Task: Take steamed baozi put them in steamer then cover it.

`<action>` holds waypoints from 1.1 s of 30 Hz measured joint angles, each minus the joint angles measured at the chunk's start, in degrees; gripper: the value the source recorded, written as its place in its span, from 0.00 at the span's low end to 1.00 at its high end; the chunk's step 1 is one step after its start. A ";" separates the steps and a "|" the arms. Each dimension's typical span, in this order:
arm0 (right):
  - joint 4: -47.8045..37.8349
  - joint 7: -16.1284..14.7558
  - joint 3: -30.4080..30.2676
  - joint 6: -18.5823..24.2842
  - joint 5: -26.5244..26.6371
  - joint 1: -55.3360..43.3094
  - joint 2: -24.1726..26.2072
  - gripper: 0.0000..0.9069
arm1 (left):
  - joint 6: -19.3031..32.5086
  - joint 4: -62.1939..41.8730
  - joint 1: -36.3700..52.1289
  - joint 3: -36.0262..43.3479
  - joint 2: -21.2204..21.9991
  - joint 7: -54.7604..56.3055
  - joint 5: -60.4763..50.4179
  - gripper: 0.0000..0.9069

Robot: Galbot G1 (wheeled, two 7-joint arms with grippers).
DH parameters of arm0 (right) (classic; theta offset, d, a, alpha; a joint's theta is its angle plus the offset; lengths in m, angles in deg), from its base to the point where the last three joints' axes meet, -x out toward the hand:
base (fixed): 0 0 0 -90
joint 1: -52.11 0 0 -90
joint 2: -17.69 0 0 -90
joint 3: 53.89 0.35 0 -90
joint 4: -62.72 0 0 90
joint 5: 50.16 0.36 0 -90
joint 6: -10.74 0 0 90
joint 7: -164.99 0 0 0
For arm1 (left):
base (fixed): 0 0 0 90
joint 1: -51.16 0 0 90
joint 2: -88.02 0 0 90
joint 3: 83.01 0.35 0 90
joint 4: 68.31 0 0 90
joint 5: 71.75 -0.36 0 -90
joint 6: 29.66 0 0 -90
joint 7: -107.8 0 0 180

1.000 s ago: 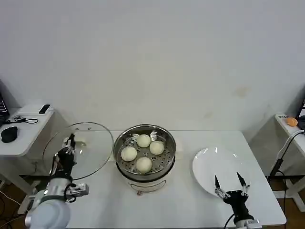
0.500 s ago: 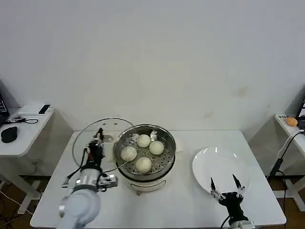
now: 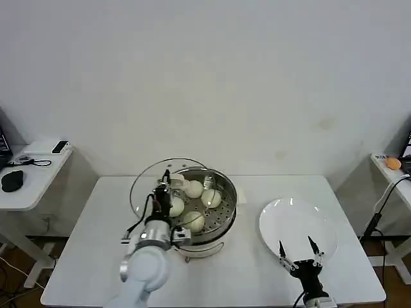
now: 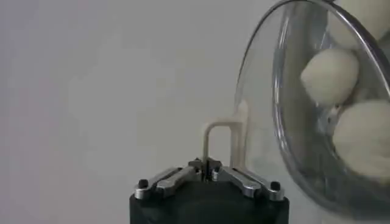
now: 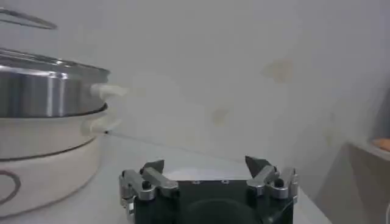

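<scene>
Partly over steamer (image 3: 204,215): held cover (image 3: 149,186)

White rounded left arm (image 3: 144,266), black tools, silver finger links

Plain off-white wall (image 3: 212,77) across the far side, faintly stained at right (image 3: 326,122). White rectangular table (image 3: 83,244) in the centre foreground. Small white side desk (image 3: 29,186) at far left, bearing a black computer mouse (image 3: 11,180), a cable (image 3: 29,161) and a small dark device (image 3: 60,147). Second white surface (image 3: 393,172) at the right edge, carrying an orange object (image 3: 393,163); cable (image 3: 379,208) hanging beside it. Brown floor (image 3: 13,263) under the furniture at lower left. Even, diffuse lighting.
</scene>
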 measured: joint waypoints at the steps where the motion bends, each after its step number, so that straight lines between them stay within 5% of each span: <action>1: -0.07 0.00 -0.06 0.01 -0.08 0.00 -0.01 1.00 | 0.01 -0.36 0.09 0.44 0.59 -0.05 -0.54 0.00; 13: -0.57 -0.02 -1.03 0.24 -1.15 0.13 -0.31 1.00 | 0.30 -3.13 0.54 4.10 5.43 -0.42 -5.44 0.00; 33: -0.94 -0.04 -1.75 0.54 -1.65 0.23 -0.22 1.00 | 0.94 -6.36 1.60 5.22 7.19 -0.60 -8.03 0.00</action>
